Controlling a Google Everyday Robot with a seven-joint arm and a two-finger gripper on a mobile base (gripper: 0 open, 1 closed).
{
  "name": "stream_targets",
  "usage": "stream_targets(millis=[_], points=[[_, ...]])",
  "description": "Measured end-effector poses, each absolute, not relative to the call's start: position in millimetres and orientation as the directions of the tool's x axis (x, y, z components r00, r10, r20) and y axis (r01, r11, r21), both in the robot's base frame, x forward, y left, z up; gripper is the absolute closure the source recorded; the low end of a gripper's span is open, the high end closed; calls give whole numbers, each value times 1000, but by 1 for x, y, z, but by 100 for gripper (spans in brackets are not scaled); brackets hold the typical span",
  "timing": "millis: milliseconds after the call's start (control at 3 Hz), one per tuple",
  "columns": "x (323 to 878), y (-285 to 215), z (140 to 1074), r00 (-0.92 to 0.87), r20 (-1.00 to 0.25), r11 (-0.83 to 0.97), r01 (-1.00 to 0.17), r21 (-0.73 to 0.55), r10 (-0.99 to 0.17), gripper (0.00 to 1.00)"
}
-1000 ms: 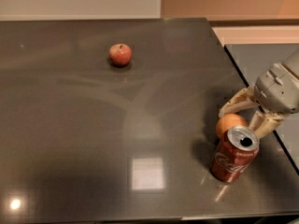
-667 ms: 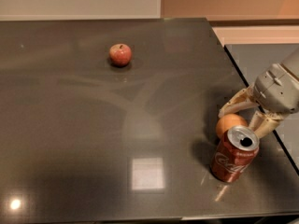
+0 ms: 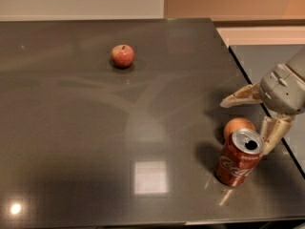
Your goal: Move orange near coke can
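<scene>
Smooth pale orange point(image 3: 235, 125) just behind the red coke can point(image 3: 237, 160), hand point(image 3: 245, 127) (fingers apart) astride it.

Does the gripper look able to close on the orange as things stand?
Probably yes: the gripper, jaws open, straddles the orange, and the coke can stands just nearer the camera, beside one jaw rather than between them.

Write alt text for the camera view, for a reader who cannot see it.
The orange sits just behind the upright coke can near the right edge of the dark table, with the gripper open around it. A red apple lies far off toward the back left.
</scene>
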State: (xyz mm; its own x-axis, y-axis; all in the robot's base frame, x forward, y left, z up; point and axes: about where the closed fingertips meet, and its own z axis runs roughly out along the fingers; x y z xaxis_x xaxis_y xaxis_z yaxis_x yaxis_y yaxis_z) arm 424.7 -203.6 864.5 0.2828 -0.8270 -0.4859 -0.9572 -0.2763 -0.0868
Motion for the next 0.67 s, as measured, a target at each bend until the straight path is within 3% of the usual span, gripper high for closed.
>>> stream_targets(millis=[667], points=[[436, -213, 872, 323, -431, -307, -946, -108, -842, 0]])
